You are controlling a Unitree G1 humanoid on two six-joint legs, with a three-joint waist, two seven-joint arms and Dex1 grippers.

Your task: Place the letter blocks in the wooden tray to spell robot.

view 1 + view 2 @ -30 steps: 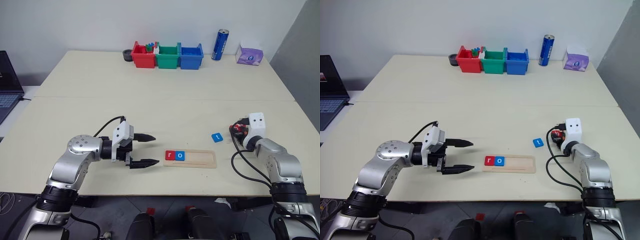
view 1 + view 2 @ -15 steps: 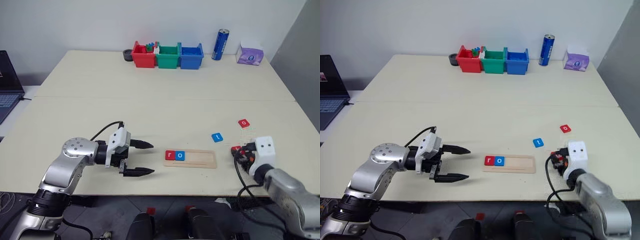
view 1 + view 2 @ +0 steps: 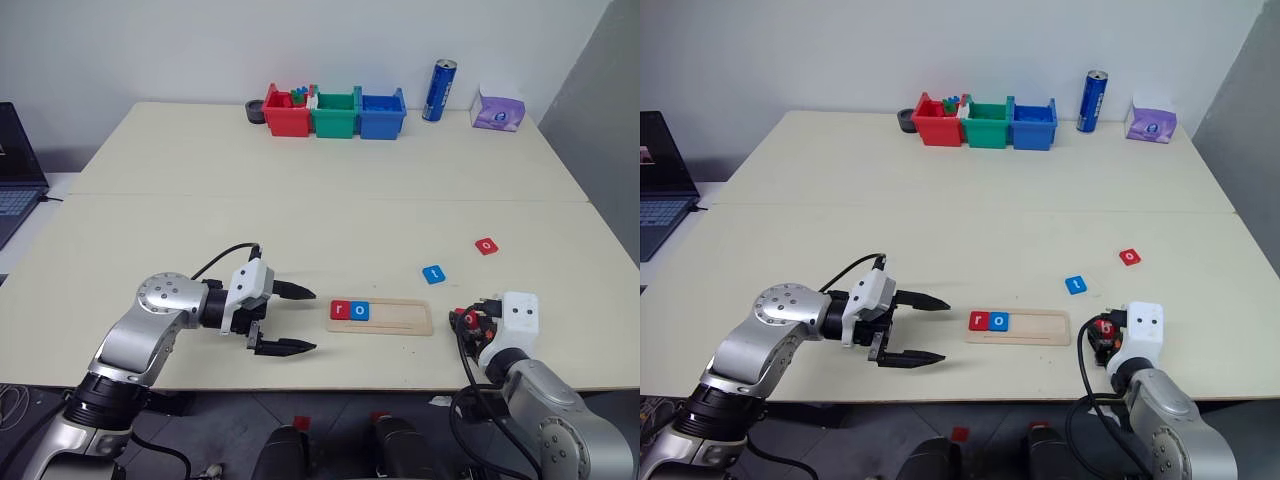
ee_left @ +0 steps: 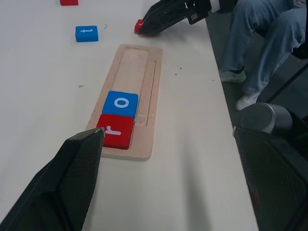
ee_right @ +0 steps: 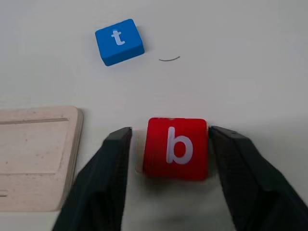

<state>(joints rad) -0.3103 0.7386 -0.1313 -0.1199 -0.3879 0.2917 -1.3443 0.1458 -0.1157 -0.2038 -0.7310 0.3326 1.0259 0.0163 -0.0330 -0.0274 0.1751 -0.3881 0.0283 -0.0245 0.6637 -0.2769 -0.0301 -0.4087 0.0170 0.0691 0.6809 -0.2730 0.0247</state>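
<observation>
Status: 2 of 5 in. Wooden tray point(image 3: 381, 316) sits lower centre of frame; red r block point(image 3: 340, 310) + blue o block point(image 3: 360, 311) seated at its left end, touching each other, rest of the groove bare.

Left to do: b, o, t. Red b block point(image 5: 176, 147) is on the table just right of the tray's right end, between the right gripper point(image 5: 168, 159) fingers. The pads look a hair off its sides, so I read it as slack, not clamped, but can't tell for sure if it's let go. Blue t block point(image 3: 433, 273) lies loose up-right of the tray, near it. Red o block point(image 3: 486, 245) further up-right, well apart from tray.

Left gripper point(image 3: 290, 320) hovers left of the tray, spread wide, nothing in it, tips pointing toward the r end.

Judgement: b is next slot, right beside blue o. It's staged close but not in yet. Then red o, then t. Under half done.
</observation>
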